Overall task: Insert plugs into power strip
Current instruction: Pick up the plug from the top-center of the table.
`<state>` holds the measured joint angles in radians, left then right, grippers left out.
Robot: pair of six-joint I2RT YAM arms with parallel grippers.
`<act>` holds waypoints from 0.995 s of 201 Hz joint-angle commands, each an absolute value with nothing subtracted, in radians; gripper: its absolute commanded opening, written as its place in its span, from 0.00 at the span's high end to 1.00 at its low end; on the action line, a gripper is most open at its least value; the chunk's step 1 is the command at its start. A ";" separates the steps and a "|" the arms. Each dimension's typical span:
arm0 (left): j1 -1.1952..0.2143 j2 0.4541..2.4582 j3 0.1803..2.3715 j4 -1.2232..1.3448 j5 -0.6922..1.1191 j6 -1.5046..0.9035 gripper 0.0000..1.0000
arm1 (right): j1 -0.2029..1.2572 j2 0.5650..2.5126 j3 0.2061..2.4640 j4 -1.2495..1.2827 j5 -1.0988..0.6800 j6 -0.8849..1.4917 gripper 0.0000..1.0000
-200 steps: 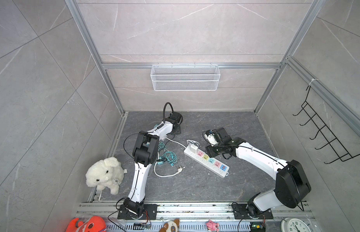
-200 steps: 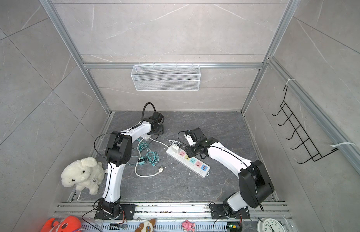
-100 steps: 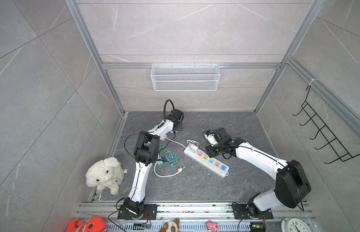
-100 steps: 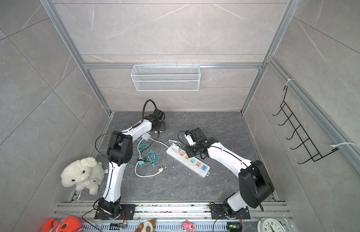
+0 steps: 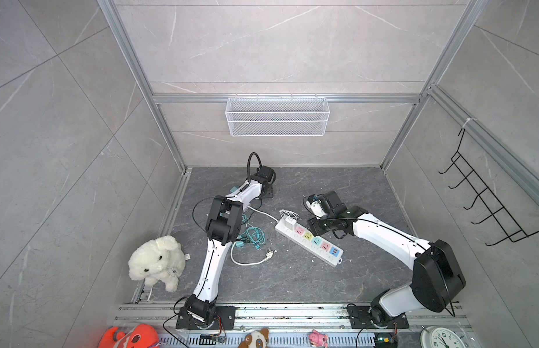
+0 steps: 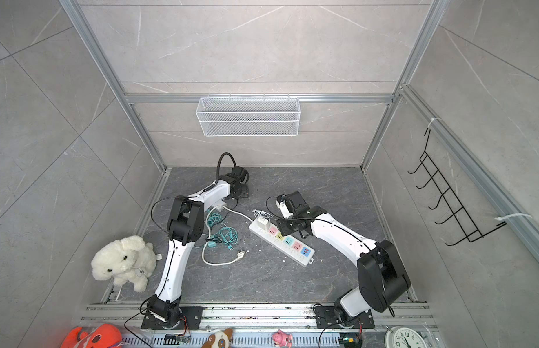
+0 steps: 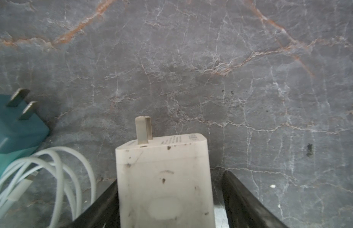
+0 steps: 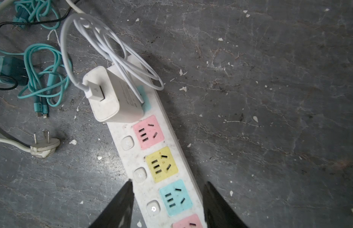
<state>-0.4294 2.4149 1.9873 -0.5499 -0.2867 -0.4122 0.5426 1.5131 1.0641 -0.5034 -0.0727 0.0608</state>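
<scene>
1. Left wrist view: the left gripper [image 7: 170, 177] had its jaws open around a white plug [image 7: 162, 197]. One finger [image 7: 106, 201] sat flush on the plug's side, with a sliver of gap at the opposite finger, so no squeeze there.
2. That white plug sat right between the jaws, its metal prong [image 7: 143, 130] pointing out past the fingertips over the grey bench [image 7: 211, 59].
3. Off to one side of those jaws lay a teal plug [image 7: 16, 130], prongs tilted up, with a white cable coil [image 7: 59, 177] just beside it.
4. Right wrist view: the right gripper [image 8: 169, 182] was part open above the power strip [image 8: 130, 156], a finger toward each long edge.
5. A teal socket [image 8: 175, 197] lay between those jaws. Ahead of the fingertips came a yellow socket [image 8: 162, 163], then a pink socket [image 8: 148, 132], both with their slots showing.
6. Farthest ahead of the jaws, a seated white plug [image 8: 114, 96] stood in the strip's end socket, its thin white cable [image 8: 112, 49] looped over it.
7. Out to one side of the right jaws, apart from the strip, teal cables [image 8: 43, 75] and the cord's pronged plug [image 8: 44, 146] lay on the bench.
8. In both top views the left jaws were well apart from the power strip, out beyond its plugged end.
</scene>
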 commanded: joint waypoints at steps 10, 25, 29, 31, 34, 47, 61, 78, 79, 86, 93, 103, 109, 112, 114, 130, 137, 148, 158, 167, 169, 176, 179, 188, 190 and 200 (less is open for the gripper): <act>-0.423 2.417 2.004 -0.558 -0.291 -0.426 0.24 | 0.540 1.508 1.078 -0.501 -0.079 0.071 0.42; -0.423 2.417 2.002 -0.557 -0.296 -0.424 0.24 | 0.540 1.506 1.077 -0.501 -0.078 0.072 0.42; -0.423 2.418 2.001 -0.557 -0.299 -0.423 0.24 | 0.540 1.506 1.078 -0.502 -0.078 0.071 0.42; -0.423 2.418 2.002 -0.557 -0.301 -0.423 0.24 | 0.540 1.505 1.077 -0.502 -0.078 0.071 0.42; -0.423 2.419 2.003 -0.557 -0.302 -0.423 0.24 | 0.539 1.504 1.077 -0.502 -0.078 0.071 0.42; -0.421 2.418 2.002 -0.556 -0.313 -0.425 0.24 | 0.540 1.502 1.075 -0.503 -0.078 0.071 0.42; -0.415 2.420 2.006 -0.554 -0.314 -0.433 0.23 | 0.539 1.499 1.072 -0.504 -0.076 0.071 0.42; -0.405 2.431 2.023 -0.561 -0.313 -0.449 0.22 | 0.540 1.495 1.069 -0.505 -0.077 0.071 0.42; -0.405 2.432 2.024 -0.563 -0.313 -0.450 0.22 | 0.540 1.495 1.069 -0.505 -0.077 0.071 0.42; -0.402 2.437 2.035 -0.570 -0.313 -0.457 0.22 | 0.540 1.494 1.069 -0.505 -0.076 0.072 0.42; -0.397 2.442 2.045 -0.576 -0.314 -0.460 0.22 | 0.540 1.494 1.068 -0.506 -0.077 0.073 0.42; -0.393 2.449 2.060 -0.581 -0.316 -0.466 0.21 | 0.539 1.493 1.068 -0.506 -0.077 0.071 0.42; -0.389 2.454 2.070 -0.583 -0.313 -0.468 0.21 | 0.539 1.493 1.067 -0.507 -0.077 0.072 0.41; -0.387 2.456 2.075 -0.586 -0.312 -0.468 0.21 | 0.540 1.492 1.068 -0.508 -0.077 0.072 0.42; -0.387 2.458 2.080 -0.588 -0.311 -0.468 0.21 | 0.540 1.492 1.069 -0.508 -0.077 0.072 0.42; -0.382 2.476 2.105 -0.600 -0.318 -0.477 0.21 | 0.539 1.492 1.069 -0.507 -0.077 0.073 0.42; -0.380 2.484 2.116 -0.601 -0.313 -0.478 0.21 | 0.540 1.490 1.068 -0.506 -0.076 0.073 0.42; -0.378 2.494 2.132 -0.605 -0.311 -0.486 0.21 | 0.540 1.491 1.068 -0.508 -0.077 0.072 0.42; -0.377 2.505 2.145 -0.610 -0.306 -0.490 0.21 | 0.539 1.489 1.068 -0.508 -0.077 0.073 0.42; -0.377 2.512 2.157 -0.614 -0.298 -0.491 0.21 | 0.540 1.488 1.067 -0.508 -0.075 0.073 0.42; -0.378 2.514 2.159 -0.614 -0.296 -0.492 0.22 | 0.540 1.488 1.067 -0.508 -0.075 0.073 0.42; -0.377 2.518 2.163 -0.617 -0.291 -0.497 0.22 | 0.540 1.485 1.065 -0.508 -0.075 0.074 0.41; -0.378 2.519 2.164 -0.616 -0.289 -0.498 0.22 | 0.540 1.486 1.066 -0.508 -0.074 0.075 0.42; -0.377 2.519 2.164 -0.616 -0.282 -0.500 0.23 | 0.540 1.485 1.065 -0.508 -0.073 0.074 0.41; -0.378 2.519 2.163 -0.618 -0.282 -0.500 0.23 | 0.539 1.486 1.065 -0.508 -0.073 0.074 0.41; -0.378 2.518 2.161 -0.618 -0.282 -0.502 0.23 | 0.539 1.485 1.064 -0.508 -0.072 0.074 0.42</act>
